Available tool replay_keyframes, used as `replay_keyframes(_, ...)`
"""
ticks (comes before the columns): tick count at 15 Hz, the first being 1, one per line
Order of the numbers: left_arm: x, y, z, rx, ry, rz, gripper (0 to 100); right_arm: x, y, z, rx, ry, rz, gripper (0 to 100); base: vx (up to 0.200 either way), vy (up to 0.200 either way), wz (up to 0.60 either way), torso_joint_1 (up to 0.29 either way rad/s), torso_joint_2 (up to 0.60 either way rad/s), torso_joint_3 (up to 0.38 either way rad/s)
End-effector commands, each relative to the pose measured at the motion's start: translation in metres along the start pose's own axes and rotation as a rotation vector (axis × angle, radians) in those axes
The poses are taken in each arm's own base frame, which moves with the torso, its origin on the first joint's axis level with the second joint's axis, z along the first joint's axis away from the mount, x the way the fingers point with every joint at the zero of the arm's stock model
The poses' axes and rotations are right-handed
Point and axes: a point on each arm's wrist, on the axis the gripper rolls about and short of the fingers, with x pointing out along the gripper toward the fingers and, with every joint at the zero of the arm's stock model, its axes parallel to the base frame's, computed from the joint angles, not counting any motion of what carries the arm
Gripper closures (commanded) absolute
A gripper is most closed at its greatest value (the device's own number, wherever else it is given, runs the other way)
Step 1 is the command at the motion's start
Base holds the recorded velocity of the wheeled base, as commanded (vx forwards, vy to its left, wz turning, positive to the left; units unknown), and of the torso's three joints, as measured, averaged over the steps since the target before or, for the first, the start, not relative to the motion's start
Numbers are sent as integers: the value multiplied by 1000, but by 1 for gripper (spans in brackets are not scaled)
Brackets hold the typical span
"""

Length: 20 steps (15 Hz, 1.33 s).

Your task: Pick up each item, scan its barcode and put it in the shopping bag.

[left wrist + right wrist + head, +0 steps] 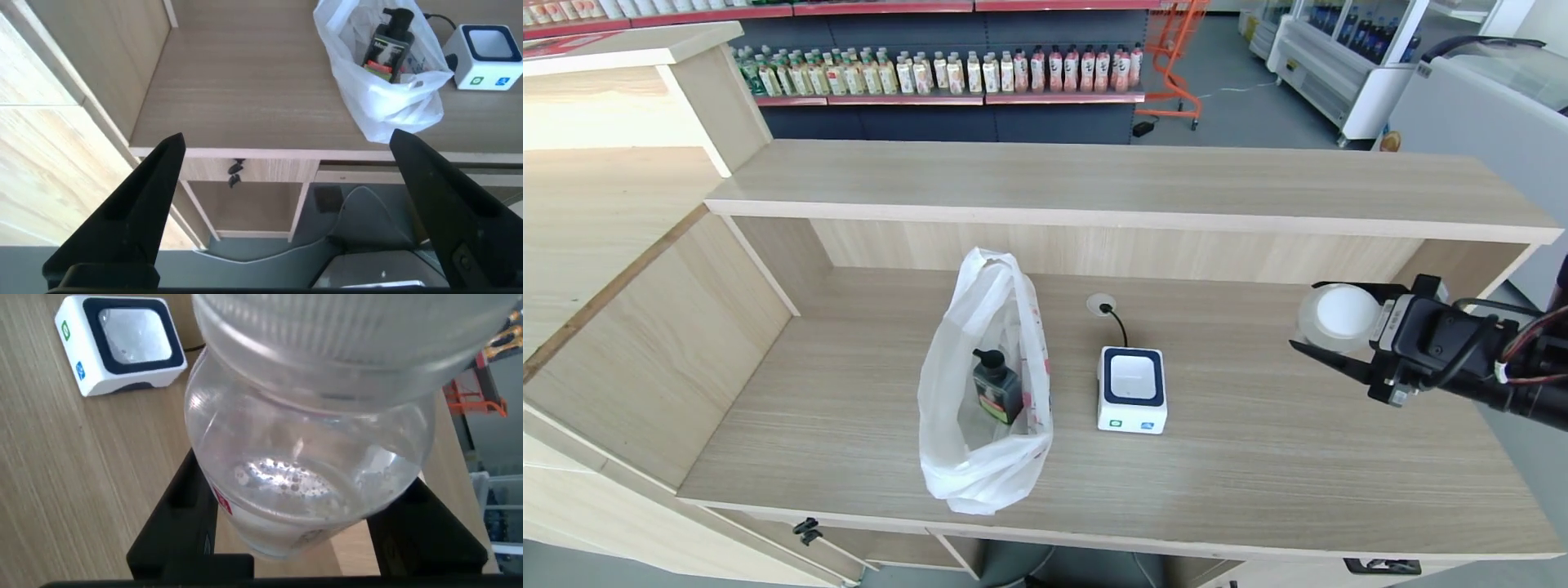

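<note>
- Slipping is the nearest risk. The right hand (1311, 320) is clamped on a clear jar (1346, 313) with a white lid, its two fingers pressing the smooth, round body from either side. A turn of the wrist toward the scanner could let the jar twist or slide in that grip.
- A drop from here would land the jar on the desk (1298, 465) below the hand. Being round, it would likely roll toward an open edge.
- A missed scan is the next risk. The scanner (1132, 389) sits on the desk to the hand's left and lower. I cannot tell where the barcode lies on the jar, so it may face away from the window or sit under a finger.
- Carried too low, the jar could knock the scanner, which stands between the hand and the bag.
- The bag (980, 474) lies beyond the scanner, farther to the hand's left. It is thin and limp, its mouth is partly slumped, and a pump bottle (996, 390) is already inside. The jar could catch the rim, drag the bag over or fall beside it.
- The left hand (286, 143) hangs well apart from the right, off the desk's near edge and above it. Its fingers are spread wide and hold nothing, so nothing steadies the bag.
</note>
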Motion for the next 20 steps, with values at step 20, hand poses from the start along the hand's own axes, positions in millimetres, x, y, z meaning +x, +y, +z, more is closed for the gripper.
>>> replay_keyframes(20, 0, 0, 0, 0, -1, 0, 0, 92, 41, -68, -88, -329, 255, 100, 0, 40, 0, 1, 1, 1)
